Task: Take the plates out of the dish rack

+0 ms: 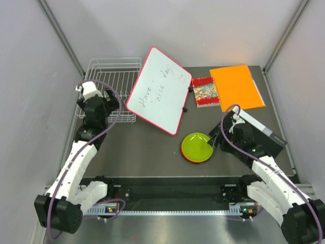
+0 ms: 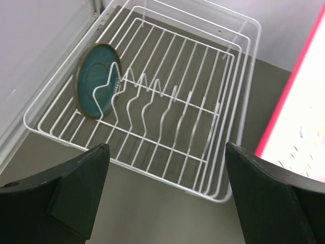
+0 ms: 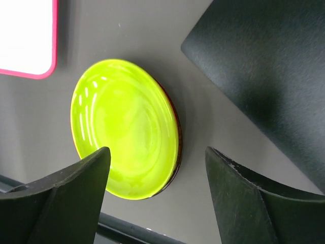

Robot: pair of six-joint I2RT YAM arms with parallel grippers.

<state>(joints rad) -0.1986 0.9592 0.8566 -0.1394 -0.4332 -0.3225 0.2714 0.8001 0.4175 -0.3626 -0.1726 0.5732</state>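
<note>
Dark grey table [image 1: 152, 162] carries everything. Pink-framed whiteboard [image 1: 158, 90] with handwriting lies skewed at 12 o'clock of the table's centre, and its left edge lies over the right side of the white wire dish rack [image 1: 116, 76], which sits at 10 o'clock. Orange folder [image 1: 236, 87] lies flat at 2 o'clock; a black box [image 1: 261, 133] lies at 4 o'clock under the right arm. Red patterned booklet [image 1: 204, 92] lies just beside the folder's left edge. Lime green plate [image 1: 198, 146] lies face up at 5 o'clock of centre, on top of a stack; a dark red plate edge [image 3: 176, 152] shows beneath it. Dark teal plate [image 2: 96, 81] stands on edge in the rack, against the end of the divider wires, at 10 o'clock in the left wrist view. Left gripper [image 2: 165, 160] hangs over the rack's near side, jaws fully apart, nothing between them. Right gripper [image 3: 157, 155] hovers at the green plate's right rim, jaws well apart and holding nothing.
</note>
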